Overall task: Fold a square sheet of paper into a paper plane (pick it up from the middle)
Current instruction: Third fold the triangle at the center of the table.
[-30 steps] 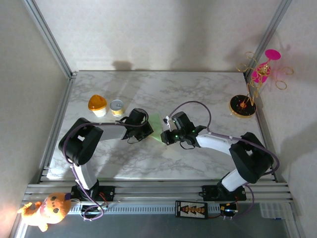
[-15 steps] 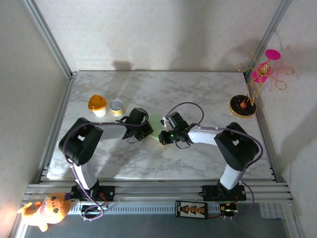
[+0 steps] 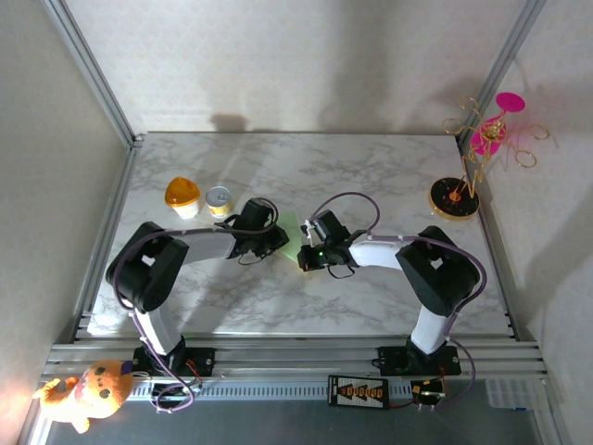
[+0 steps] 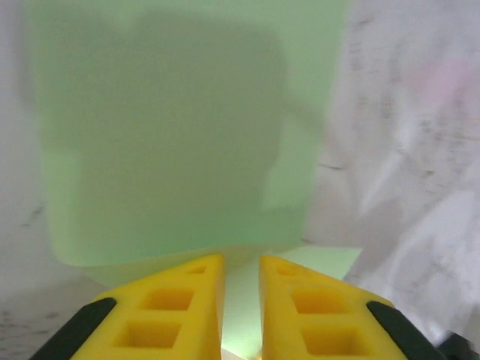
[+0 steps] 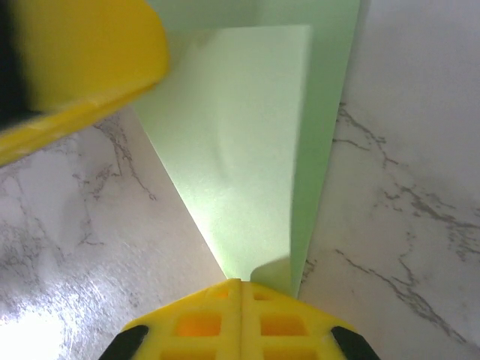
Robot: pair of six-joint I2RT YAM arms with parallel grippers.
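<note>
Two robot arms meet over a marble table, just to the right-arm side of a small silver-topped tin and slightly nearer the arm bases than it. Closest to the bases, the right gripper has its yellow fingers pressed fully together, pinching the narrow point of the square sheet of paper. From that point a paler flap spreads away, doubled over the sheet along a slanting crease. A little closer to the tin, the left gripper has its jaws slightly parted. The sheet's edge sits at the slot between them, and it is unclear whether they grip it. Beyond both grippers the pale green sheet lies flat on the marble, near the tin but not touching it. An orange-lidded cup stands just beside the tin, on the side away from the sheet. The task appears to be at an early fold, with one slanted flap laid over and no dart shape yet. The next move probably calls for keeping the pinched point fixed while the left gripper presses the crease flat without dragging the thin sheet.
</note>
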